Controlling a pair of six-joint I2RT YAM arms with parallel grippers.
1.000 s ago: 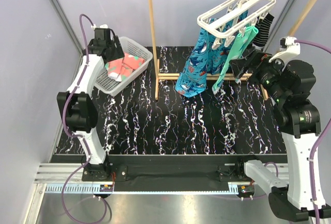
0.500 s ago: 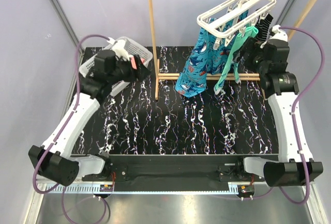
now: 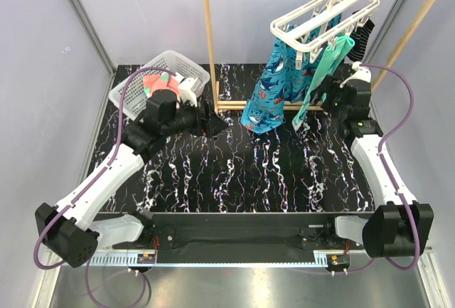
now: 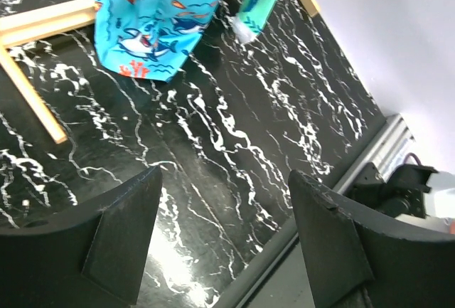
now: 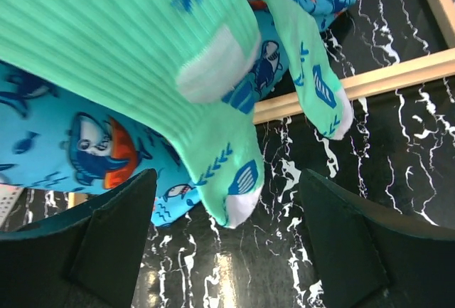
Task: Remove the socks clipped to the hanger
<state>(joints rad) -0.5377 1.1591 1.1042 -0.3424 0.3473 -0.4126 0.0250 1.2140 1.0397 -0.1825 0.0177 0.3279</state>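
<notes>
Right gripper has its two fingers spread wide with nothing between the pads. In its wrist view the white toe of the nearer of the two teal-green socks hangs in the gap between them, though how close it is cannot be told. That sock's long axis runs from the upper left of the frame down to the lower middle, and the second one hangs to its right, toe down as well. Both dangle from the white clip hanger at the upper right of the overhead frame, hooked on the wooden rack. A black-and-white striped sock is clipped at the hanger's far right corner. The blue shark-print cloth hangs just left of the teal pair.

Left gripper is also spread and empty, well above the black marbled table in the middle of the overhead frame. The shark cloth stands between it and the socks. A coral-pink sock lies in the white mesh basket at the upper left.

The right arm is clearly the nearer one. My reading is that its next move turns on closing across the hanging sock's width and then pulling down along its length to free it from the clip.
</notes>
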